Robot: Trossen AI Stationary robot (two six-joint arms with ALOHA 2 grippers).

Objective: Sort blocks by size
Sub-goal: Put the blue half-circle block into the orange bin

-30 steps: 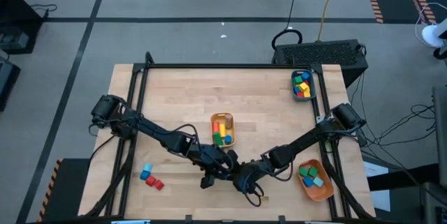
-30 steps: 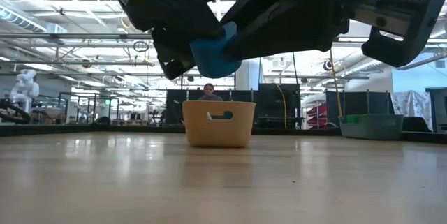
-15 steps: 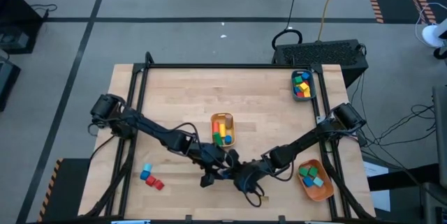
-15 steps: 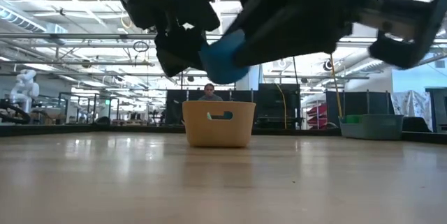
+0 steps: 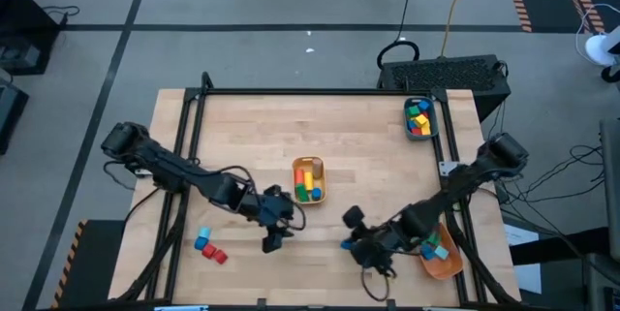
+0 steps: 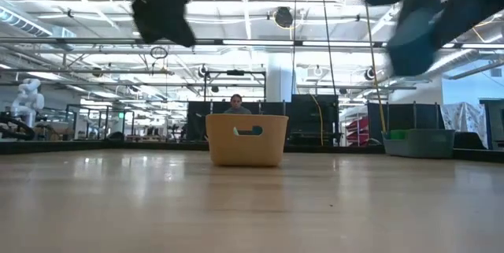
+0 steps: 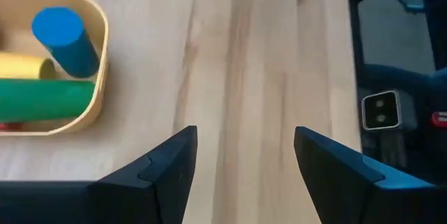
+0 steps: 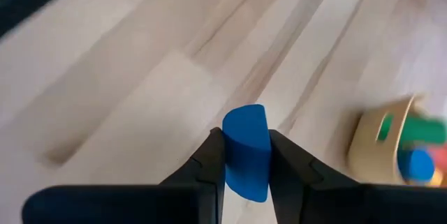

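Note:
My right gripper (image 8: 246,155) is shut on a blue block (image 8: 246,151) above the table's near right part; the high view shows this gripper (image 5: 349,238) beside the orange bin (image 5: 448,264). In the low view the block (image 6: 413,36) is a blur high over the table. My left gripper (image 7: 244,161) stands open with nothing between its fingers, over bare wood near the yellow bin (image 7: 98,63); from above it (image 5: 281,222) is left of the table's near middle. A blue and two red blocks (image 5: 205,246) rest on the table at the near left. My right gripper pinches the blue block by two opposite sides (image 8: 228,155) between its two fingers. The fingers slant down toward the table. The block is lifted clear of the wood, and its rounded end sticks out past the fingertips.
The yellow bin (image 5: 308,179) in the table's middle holds blue, yellow and green cylinders. A teal bin (image 5: 418,117) with blocks sits at the far right, and the orange bin holds several more. Bare wood lies between the arms.
Both grippers were together at the near middle, with the blue block between them. My left gripper has let go of the block and drawn back toward the table's left edge, rising. My right gripper has carried the block up and toward the right edge.

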